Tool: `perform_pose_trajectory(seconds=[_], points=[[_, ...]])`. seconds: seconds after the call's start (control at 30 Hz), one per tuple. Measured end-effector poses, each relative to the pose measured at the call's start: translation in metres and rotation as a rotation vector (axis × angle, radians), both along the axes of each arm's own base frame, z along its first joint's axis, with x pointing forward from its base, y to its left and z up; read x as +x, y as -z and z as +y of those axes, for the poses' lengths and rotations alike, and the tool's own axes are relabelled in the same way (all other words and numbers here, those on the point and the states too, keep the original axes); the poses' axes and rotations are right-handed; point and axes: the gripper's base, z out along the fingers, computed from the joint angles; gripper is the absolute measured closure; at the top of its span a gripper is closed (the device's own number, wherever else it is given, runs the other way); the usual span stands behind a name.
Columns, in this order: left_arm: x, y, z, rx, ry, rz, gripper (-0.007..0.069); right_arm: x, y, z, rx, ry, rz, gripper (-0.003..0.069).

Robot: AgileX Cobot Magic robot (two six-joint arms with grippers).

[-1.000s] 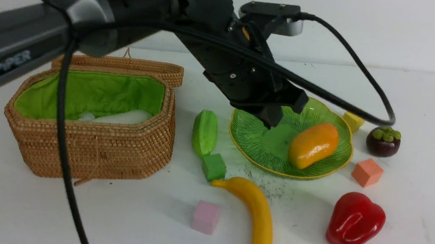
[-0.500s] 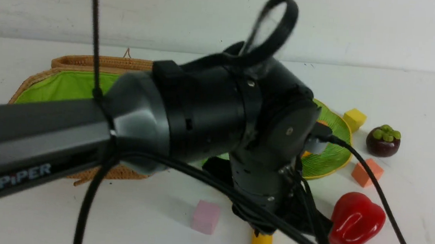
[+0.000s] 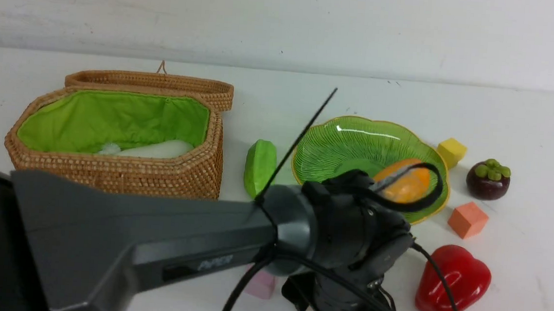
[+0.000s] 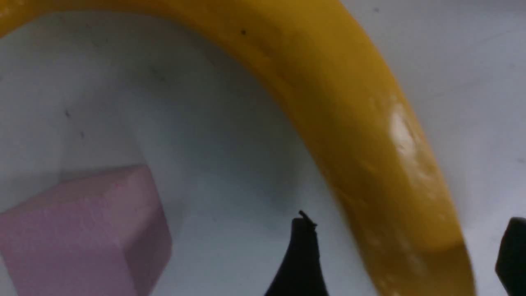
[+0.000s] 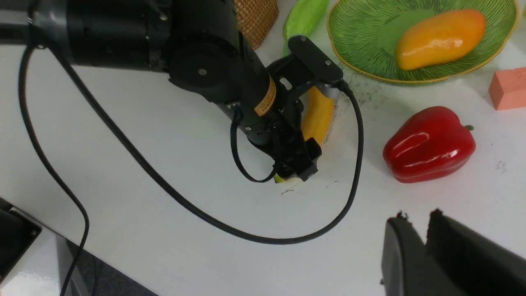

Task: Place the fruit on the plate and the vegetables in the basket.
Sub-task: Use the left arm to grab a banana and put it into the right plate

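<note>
The left gripper (image 4: 407,230) has dropped from over the plate (image 3: 356,136) and now straddles the banana (image 4: 349,123), jaws wide and not yet clamped. The banana lies on the table (image 3: 528,119) in front of the plate, which holds the mango (image 3: 404,184). The right gripper (image 5: 417,230) is nearly closed and empty.

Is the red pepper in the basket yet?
No, the pepper lies on the table, well apart from the basket.
</note>
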Motion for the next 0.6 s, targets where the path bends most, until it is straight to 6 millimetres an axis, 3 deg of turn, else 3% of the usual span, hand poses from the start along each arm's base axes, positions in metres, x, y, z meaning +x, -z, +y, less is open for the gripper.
perform_pose_trajectory(seconds=[0.1, 0.23, 0.37, 0.5, 0.6], points=[[0.003, 0.008, -0.001, 0.009, -0.021, -0.007, 0.0092, 0.000, 0.000, 0.000, 0.000, 0.000, 0.000, 0.0562], [0.002, 0.009, -0.001, 0.015, -0.034, 0.001, 0.0323, 0.000, 0.000, 0.000, 0.000, 0.000, 0.000, 0.0562], [-0.001, 0.007, 0.002, 0.033, -0.051, 0.037, 0.0328, 0.000, 0.000, 0.000, -0.001, 0.000, -0.001, 0.0562], [-0.015, -0.024, 0.014, 0.063, -0.082, 0.113, 0.0328, 0.000, 0.000, 0.000, -0.002, 0.002, -0.003, 0.0561], [-0.018, -0.064, 0.019, 0.012, -0.031, 0.058, 0.0328, 0.001, 0.000, -0.001, -0.005, 0.008, -0.009, 0.0559]])
